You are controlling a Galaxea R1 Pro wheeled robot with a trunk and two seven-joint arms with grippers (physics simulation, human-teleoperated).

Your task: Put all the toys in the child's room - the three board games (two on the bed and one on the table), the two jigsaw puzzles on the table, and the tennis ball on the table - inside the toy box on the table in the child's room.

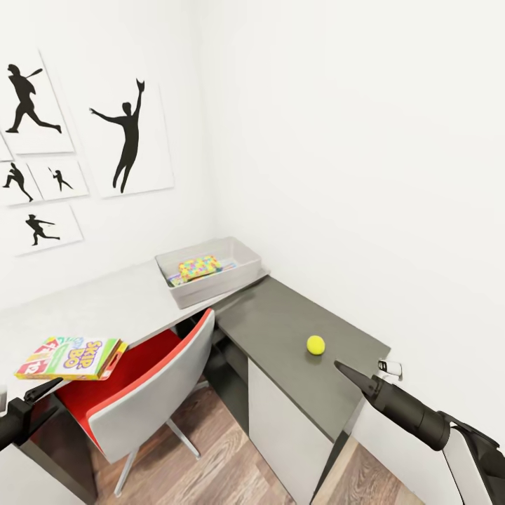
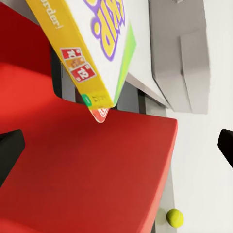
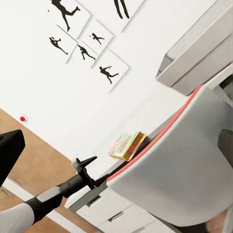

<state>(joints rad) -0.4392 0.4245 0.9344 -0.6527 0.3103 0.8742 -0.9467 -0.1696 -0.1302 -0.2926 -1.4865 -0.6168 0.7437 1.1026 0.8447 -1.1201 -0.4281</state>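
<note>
Yellow-green, the tennis ball [image 1: 315, 344] is seen on the dark tabletop [image 1: 280, 322] near the right claw [image 1: 348, 372], whose gap cannot be told. The left claw [image 1: 43, 388], spread apart, is partly cut off. Jigsaws [image 1: 199, 267] are half hidden inside the toy box [image 1: 210, 289]; the Skip-Bo box [image 1: 70, 356] overhangs the white tabletop edge.

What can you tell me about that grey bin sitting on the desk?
The toy box is a long, shallow, light grey rectangular bin that looks like plastic, with low walls flaring outward. It sits upright at the far end of the white desk top, in the corner by the wall, one end reaching the lower dark grey section. A multicoloured jigsaw puzzle lies flat inside it. Neither claw touches it.
</note>
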